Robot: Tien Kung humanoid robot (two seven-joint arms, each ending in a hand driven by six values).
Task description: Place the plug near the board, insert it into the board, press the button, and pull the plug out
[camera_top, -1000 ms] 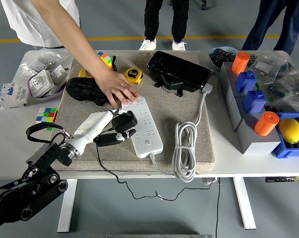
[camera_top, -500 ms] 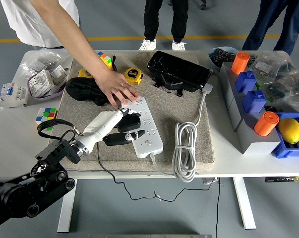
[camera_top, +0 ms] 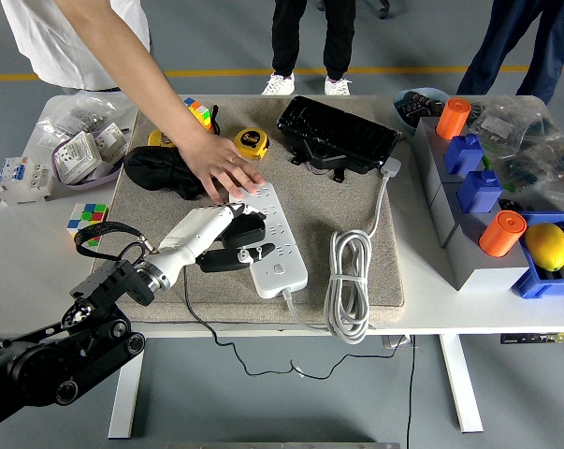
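At the lower left of the frame the robot's left arm reaches up and to the right over the near table edge. Its left hand (camera_top: 216, 234) is curled around the black plug (camera_top: 244, 231), thumb below and fingers above. The right hand is not in view.

Change over the last second: the arm has pushed forward, carrying the plug from just left of the white power strip (camera_top: 270, 236) to a position against the strip's left edge, over the sockets near its middle. In the last half second the movement has been slight (a fine adjustment, by the look of it). Judgement: the approach step is finished and insertion is in progress; whether the prongs have entered a socket cannot be told, as the hand covers the contact point.

The plug's thin black cable (camera_top: 207, 323) trails off the near edge of the grey mat (camera_top: 328, 196). To the right lies a coiled white cord (camera_top: 350, 281).

Further back, a person's hand (camera_top: 224, 168) presses flat on the strip's far end, holding it steady.

Beyond that sit a yellow tape measure (camera_top: 252, 142) and a black bag (camera_top: 338, 136).

No brand, label or writing is legible anywhere.
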